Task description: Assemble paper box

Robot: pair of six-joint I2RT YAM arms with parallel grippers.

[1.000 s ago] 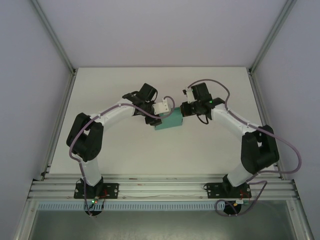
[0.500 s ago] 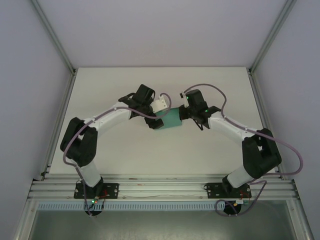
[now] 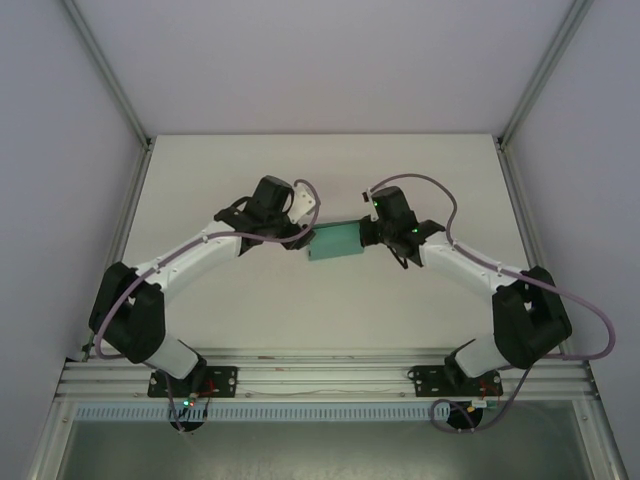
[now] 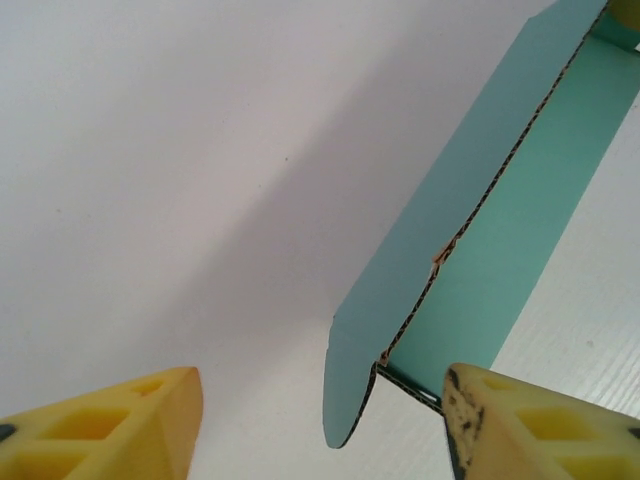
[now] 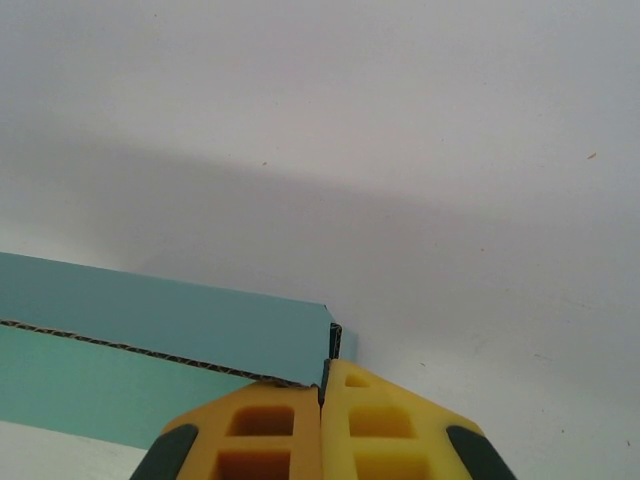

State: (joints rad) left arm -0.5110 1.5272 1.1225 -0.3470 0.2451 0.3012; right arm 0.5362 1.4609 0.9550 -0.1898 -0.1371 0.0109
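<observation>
**Teal box strung between two grippers at mid-table**

Here's the paper box (image 3: 335,240), teal-green card, a small flat rectangle sitting over the middle of the white table (image 3: 250,300), long side running left to right, with an arm at each end. From the left wrist it tilts away, one panel standing apart from the other along a raw corrugated edge, a rounded flap hanging at the near end.

The right gripper (image 3: 365,232) meets the box's right end. Its yellow fingers (image 5: 270,425) are pressed tight together, and the card's corner edge runs straight into the seam between them, a pinch on the card.

At the left end, the left gripper (image 3: 298,238) has its jaws spread wide. The flap end sits between them, just beside one finger (image 4: 520,430) and well apart from the other; contact I cannot tell.
</observation>
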